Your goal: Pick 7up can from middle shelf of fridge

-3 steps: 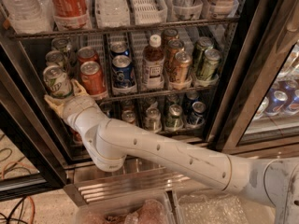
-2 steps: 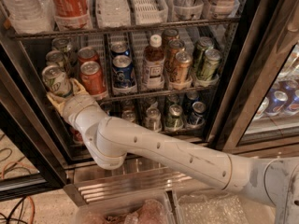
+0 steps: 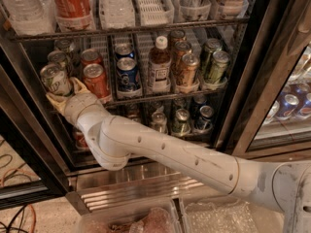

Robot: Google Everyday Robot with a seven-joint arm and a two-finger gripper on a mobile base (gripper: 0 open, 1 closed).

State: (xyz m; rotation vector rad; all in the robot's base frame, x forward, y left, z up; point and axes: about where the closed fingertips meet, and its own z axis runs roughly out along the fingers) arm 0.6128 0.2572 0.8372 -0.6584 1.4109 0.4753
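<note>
The fridge (image 3: 248, 81) stands open with its black door frame on the right. The middle shelf (image 3: 160, 97) is a dark wire rack with white lanes. The 7up can (image 3: 54, 79), pale with green marks and a silver top, stands at the front of the far-left lane. My gripper (image 3: 64, 92) reaches in from below, with one cream finger (image 3: 52, 101) under the can's left side and the other (image 3: 78, 85) against its right side. It is shut on the can. More pale cans (image 3: 60, 58) stand behind it.
To the right on the same shelf stand red cola cans (image 3: 95, 80), blue cans (image 3: 128, 74), a white-capped brown bottle (image 3: 159, 64) and green-gold cans (image 3: 187, 69). Large bottles (image 3: 73, 4) fill the rack above. Cans (image 3: 181, 120) fill the rack below. The ribbed steel base (image 3: 141, 188) lies under my arm.
My gripper and the 7up can have shifted slightly up and to the left together. The other drinks have not moved.
</note>
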